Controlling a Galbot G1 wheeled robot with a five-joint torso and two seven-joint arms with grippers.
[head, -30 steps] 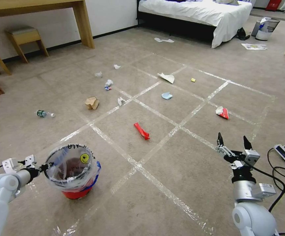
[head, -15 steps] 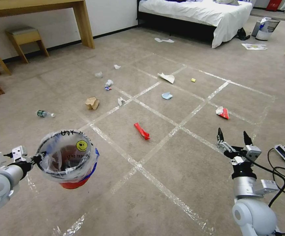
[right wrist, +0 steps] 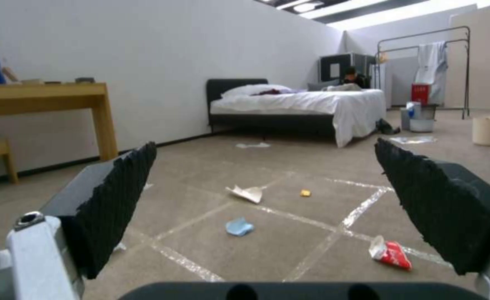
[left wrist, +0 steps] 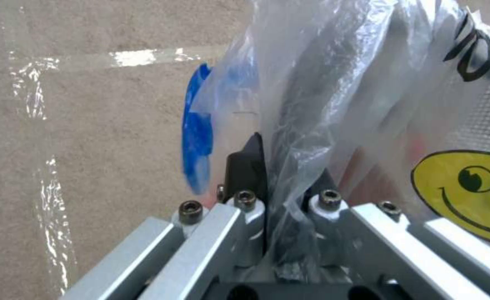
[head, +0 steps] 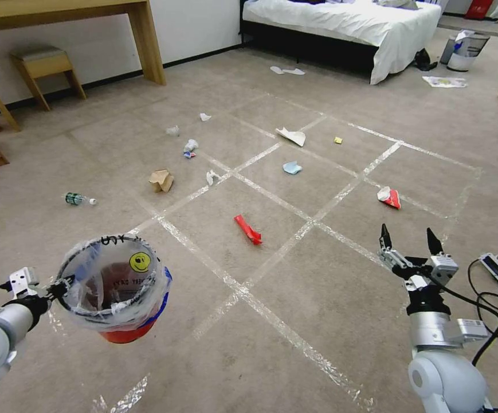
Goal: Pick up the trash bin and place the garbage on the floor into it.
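Your left gripper (head: 54, 285) is clamped on the trash bin's (head: 124, 287) rim at 9 o'clock, holding it above the floor (head: 294, 298). The red wrapper (head: 247, 229) lies at the bin's 2 o'clock. Your right gripper (head: 409, 244) hovers, spread wide.

The bag (left wrist: 334, 83) wraps the bin (head: 124, 332) so far that only its red base and a blue band show in the head view, and the black writing (head: 125, 282) on the bag is too blurred to read. The left claw (left wrist: 281, 175) has its fingertips buried in the bag's folds. The bottle (head: 79, 199) has a label too small to read. The bed (head: 340, 23) is cut off by the top edge.
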